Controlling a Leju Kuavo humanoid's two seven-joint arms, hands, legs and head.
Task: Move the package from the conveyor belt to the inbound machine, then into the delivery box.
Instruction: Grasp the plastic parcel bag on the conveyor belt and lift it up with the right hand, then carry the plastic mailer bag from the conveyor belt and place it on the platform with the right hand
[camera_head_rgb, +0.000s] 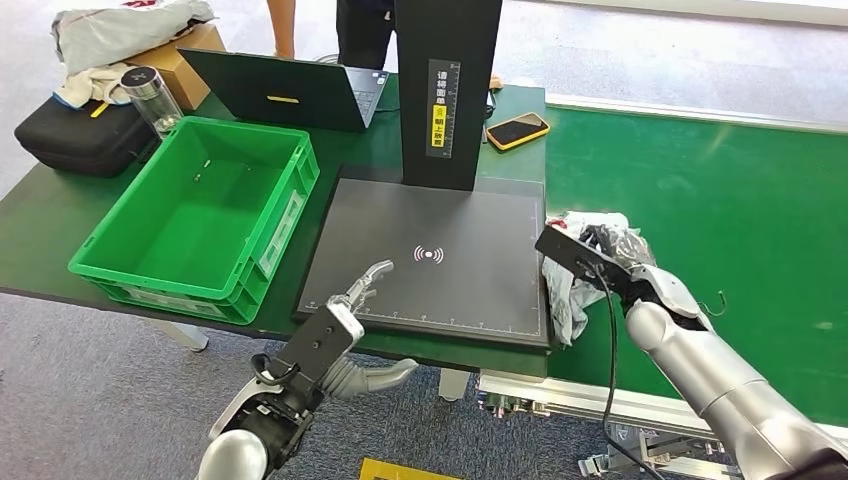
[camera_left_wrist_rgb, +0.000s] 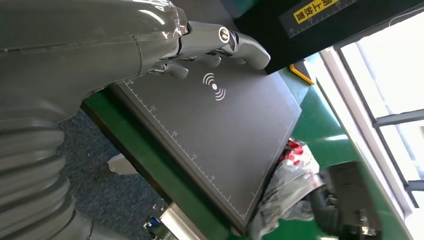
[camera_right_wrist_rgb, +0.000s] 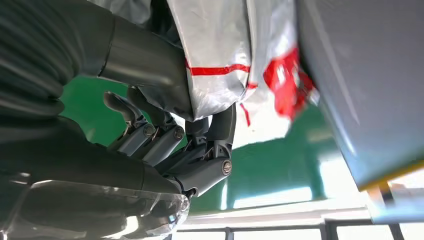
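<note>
My right hand (camera_head_rgb: 610, 255) is clamped on the package (camera_head_rgb: 572, 285), a crinkly silver poly bag w/ red print, sitting at the conveyor belt (camera_head_rgb: 720, 210) edge, touching the right side of the inbound machine (camera_head_rgb: 430, 255). Machine = flat matte black pad w/ ruler marks and a wireless icon, black upright column (camera_head_rgb: 447, 80) at its rear. My left hand (camera_head_rgb: 362, 290) is empty, fingers apart, over the pad's near-left corner. Green ribbed plastic delivery box (camera_head_rgb: 200, 215) just left of the pad on the green bench (camera_head_rgb: 45, 225). Behind it: laptop (camera_head_rgb: 285, 90), clear bottle (camera_head_rgb: 152, 97), black case (camera_head_rgb: 75, 135), cardboard box (camera_head_rgb: 185, 60); phone in yellow case behind the pad.
</note>
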